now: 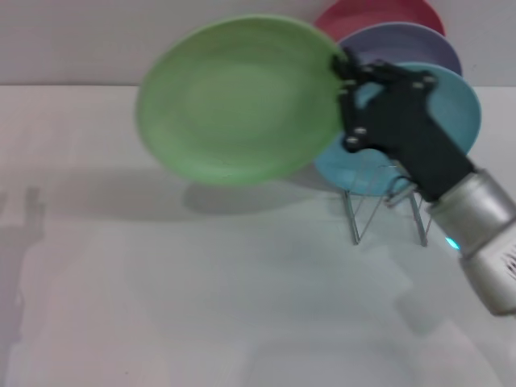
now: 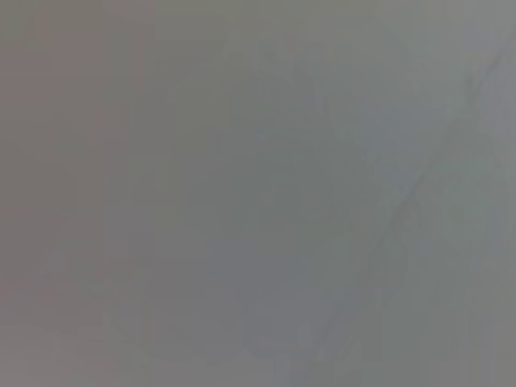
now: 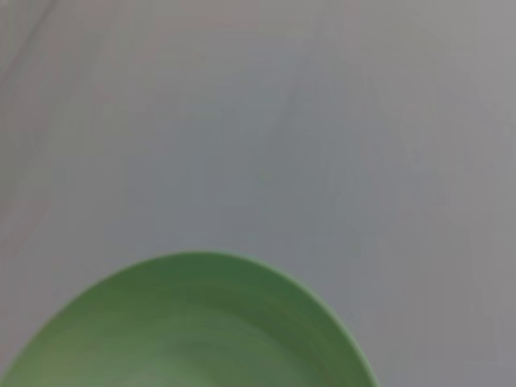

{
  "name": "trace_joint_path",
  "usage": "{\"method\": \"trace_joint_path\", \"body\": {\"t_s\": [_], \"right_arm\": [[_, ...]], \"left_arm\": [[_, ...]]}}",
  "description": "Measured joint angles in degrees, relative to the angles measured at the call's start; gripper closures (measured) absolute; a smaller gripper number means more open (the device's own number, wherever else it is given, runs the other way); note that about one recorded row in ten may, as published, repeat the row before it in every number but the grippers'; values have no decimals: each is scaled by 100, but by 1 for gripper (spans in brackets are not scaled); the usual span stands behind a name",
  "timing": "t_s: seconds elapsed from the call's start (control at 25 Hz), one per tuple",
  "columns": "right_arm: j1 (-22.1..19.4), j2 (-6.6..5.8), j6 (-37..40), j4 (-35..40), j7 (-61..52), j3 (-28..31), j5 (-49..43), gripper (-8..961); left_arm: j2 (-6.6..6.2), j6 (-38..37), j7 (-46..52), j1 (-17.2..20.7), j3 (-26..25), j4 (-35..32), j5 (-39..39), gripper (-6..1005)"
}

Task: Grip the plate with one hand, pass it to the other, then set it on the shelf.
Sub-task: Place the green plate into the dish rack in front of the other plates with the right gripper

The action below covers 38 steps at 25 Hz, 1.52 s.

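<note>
My right jaws (image 1: 345,71) pinch the green plate (image 1: 238,98) by its rim, at the right edge. I move it through the air.

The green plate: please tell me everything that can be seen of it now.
The green plate is round and shallow, of matte light green material that looks like plastic, with a plain rim. It is held in the air above the white table, tilted so that its face shows to the head camera, and it casts a shadow on the table. The right gripper is clamped on its right edge. It partly covers the blue plate in the wire rack. Nothing else touches it.
</note>
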<state>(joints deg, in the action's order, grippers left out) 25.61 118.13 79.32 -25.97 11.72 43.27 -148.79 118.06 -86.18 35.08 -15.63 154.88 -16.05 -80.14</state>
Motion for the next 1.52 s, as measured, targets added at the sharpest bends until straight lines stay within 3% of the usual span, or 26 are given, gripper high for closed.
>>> {"method": "trace_joint_path", "body": {"t_s": [0.16,0.36,0.76,1.52], "right_arm": [[-265,-46,662,239,292,173,-5,934],[-253,-54,1601,1081,320,364,-2,934],[-259,-87,2499,2296,324,450,28,934],[-258,-94,2646,2953,333,507,192,934]], "left_arm": [[-4,239,475,-166,-1,206,128,440],[-1,595,842,-312,-7,276,322,440],[31,933,1047,-367,11,201,354,441],[50,1077,1097,-385,51,64,368,442]]}}
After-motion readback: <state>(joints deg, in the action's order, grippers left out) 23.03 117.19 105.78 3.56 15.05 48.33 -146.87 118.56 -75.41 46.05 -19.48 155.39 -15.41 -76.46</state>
